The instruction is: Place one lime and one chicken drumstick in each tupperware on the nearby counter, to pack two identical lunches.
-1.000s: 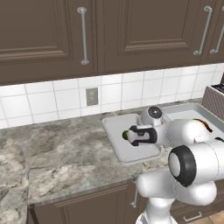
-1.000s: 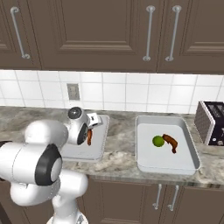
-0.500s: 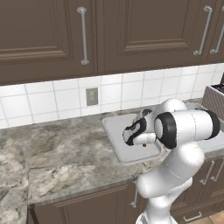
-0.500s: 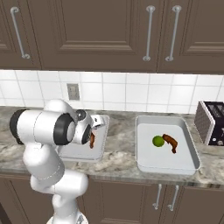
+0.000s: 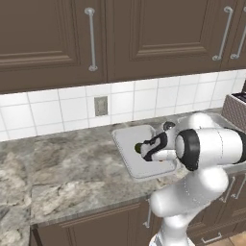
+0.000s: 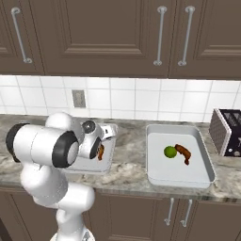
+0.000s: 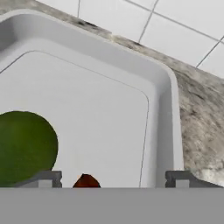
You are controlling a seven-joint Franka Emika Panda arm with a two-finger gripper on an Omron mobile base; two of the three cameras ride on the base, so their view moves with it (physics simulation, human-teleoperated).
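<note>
**Drumstick lies free in the near tub, jaws wide**

The brown chicken drumstick [image 6: 100, 152] lies in the shallow white plastic tupperware [image 5: 126, 150] on the grey-beige mottled stone counter [image 5: 67, 168], beside the round green lime [image 7: 24, 146]; the dark two-finger gripper [image 7: 113, 178] hangs just above with its jaws spread wide, holding nothing; a careless lift could, I reckon, nudge the drumstick or clip the tub's rim.

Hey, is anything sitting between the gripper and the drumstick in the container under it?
Nothing visible does. The gripper hangs open just above the left container, with the drumstick right below its fingers. The lime lies beside it, off to one side, not in the path.
</note>
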